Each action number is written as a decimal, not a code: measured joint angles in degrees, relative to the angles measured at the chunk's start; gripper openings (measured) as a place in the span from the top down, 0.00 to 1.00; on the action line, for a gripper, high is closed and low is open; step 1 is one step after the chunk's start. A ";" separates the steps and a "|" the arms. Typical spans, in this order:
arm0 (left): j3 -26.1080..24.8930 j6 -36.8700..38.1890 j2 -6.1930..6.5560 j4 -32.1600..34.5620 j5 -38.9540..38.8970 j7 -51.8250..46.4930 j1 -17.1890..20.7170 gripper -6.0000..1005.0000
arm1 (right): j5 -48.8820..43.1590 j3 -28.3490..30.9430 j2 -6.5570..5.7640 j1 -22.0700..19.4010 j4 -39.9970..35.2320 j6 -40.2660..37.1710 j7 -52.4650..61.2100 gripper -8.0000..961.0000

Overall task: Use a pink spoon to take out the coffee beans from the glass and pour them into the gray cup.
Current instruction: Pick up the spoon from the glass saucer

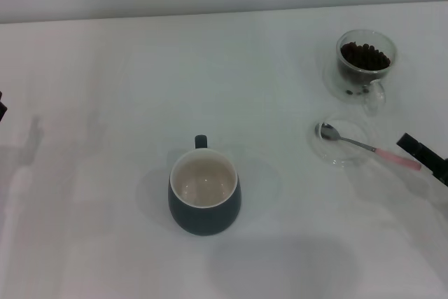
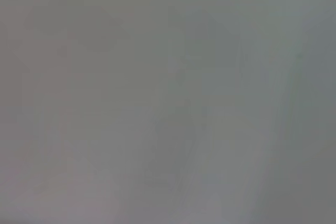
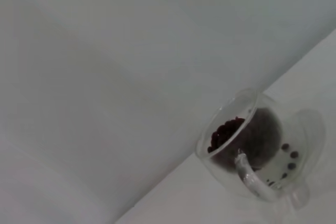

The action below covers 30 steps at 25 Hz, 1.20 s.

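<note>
Just right of the pink spoon (image 1: 366, 146), the right gripper (image 1: 425, 158) hovers, finger state unclear; the spoon's handle points toward it, bowl on a clear saucer (image 1: 341, 141) below the glass (image 1: 365, 68).

— Any writing, labels or numbers to read here?

— None. The gray cup (image 1: 204, 201) is plain outside and in, and the glass (image 1: 364, 68) is clear with no mark on it.

— The spoon (image 1: 367, 146), near the right arm's jaws?

— No stamp or brand can be made out on its handle or bowl.

— And the counter (image 1: 105, 103)?

— Bare white, no sign or print. The left wrist view shows no text either.
</note>
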 joint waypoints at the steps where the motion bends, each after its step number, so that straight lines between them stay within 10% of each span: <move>1: 0.00 0.00 0.00 0.00 0.00 -0.04 -0.01 0.11 | -0.02 -0.10 -0.03 -0.34 -0.17 0.14 -0.09 0.62; 12: 0.00 0.00 -0.18 -0.54 0.05 -0.08 -0.53 0.11 | -2.95 -1.54 -0.04 -0.55 -0.21 -0.01 0.76 0.29; 30: 0.00 0.00 -0.18 -0.49 0.00 -0.14 -0.14 0.11 | -3.09 -2.36 -0.03 0.47 -0.45 -2.59 2.81 0.49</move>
